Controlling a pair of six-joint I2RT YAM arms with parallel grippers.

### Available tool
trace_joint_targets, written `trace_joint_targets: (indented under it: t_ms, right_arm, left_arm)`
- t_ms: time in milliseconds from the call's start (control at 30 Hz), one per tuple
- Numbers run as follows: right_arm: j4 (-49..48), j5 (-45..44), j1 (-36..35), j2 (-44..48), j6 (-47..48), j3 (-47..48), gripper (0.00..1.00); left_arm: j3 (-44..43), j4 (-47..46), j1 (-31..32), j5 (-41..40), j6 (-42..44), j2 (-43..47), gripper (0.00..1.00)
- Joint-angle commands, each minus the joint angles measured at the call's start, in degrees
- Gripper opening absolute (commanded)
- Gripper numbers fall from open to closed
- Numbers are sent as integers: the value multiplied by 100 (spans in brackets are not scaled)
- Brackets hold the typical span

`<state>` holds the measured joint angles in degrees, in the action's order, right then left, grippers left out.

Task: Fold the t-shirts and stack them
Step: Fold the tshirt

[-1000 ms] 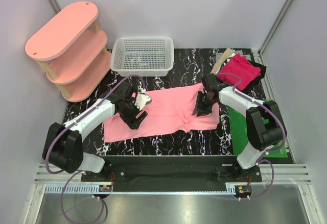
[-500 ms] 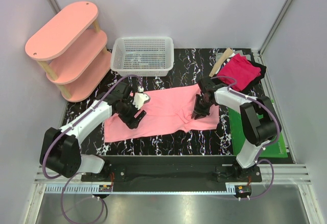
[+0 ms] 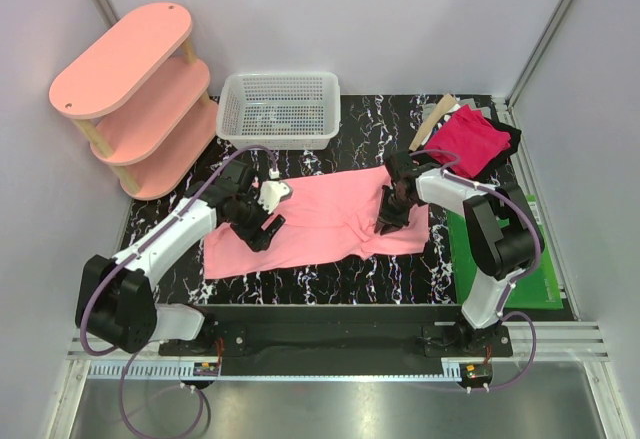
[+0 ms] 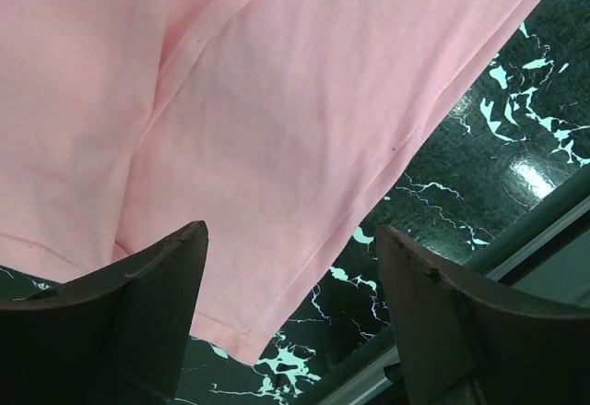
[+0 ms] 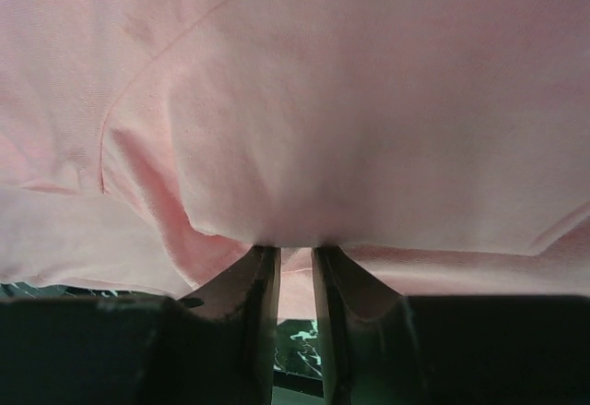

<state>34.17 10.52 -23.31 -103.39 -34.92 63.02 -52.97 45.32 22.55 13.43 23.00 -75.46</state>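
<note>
Since the right jaws stand almost together with no fold of the salmon-pink t-shirt [image 3: 320, 221] nipped between their tips yet, that side looks poised to grip near the shirt's right-hand end. The left jaws are spread wide with nothing between them, poised over the cloth close to its left end and near hem. Such thin knit cloth should be light and limp: it will sag, drag and wrinkle rather than hold a shape. I judge the best hold to be a pinch at an edge or corner, one at each end, lifted together so the fold falls straight. The shirt is plain and matte, with a stitched seam and soft creases running across it, and it lies spread lengthwise across the middle of the dark marbled bench [image 3: 330, 284]. The magenta-red t-shirt [image 3: 468, 139] sits crumpled at the far right corner, on something dark, well apart from both pairs of jaws. Behind are a white mesh basket [image 3: 278, 76] and a pink shelf unit [image 3: 125, 59]; a green mat [image 3: 462, 264] lies to the right.
</note>
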Motion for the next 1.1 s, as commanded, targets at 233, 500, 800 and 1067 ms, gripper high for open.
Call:
trace_joint_targets:
  t_ms: [233,500,800,1067]
  right_arm:
    - [-51,-270,-60,-32,55,184,17]
    - [124,-174,-340,460,-199,149,7]
    - [879,-779,-596,1330,-86,140,72]
    - [1513,-973,-596,2525,-269,-501,55]
  left_arm:
    - [-29,-164,-31,142,-42,154,79]
    - [120,-234,-40,89,2,225,79]
    - [331,-252,-48,-121,169,330,79]
    - [1015,170,-741,-499,950,1147,80]
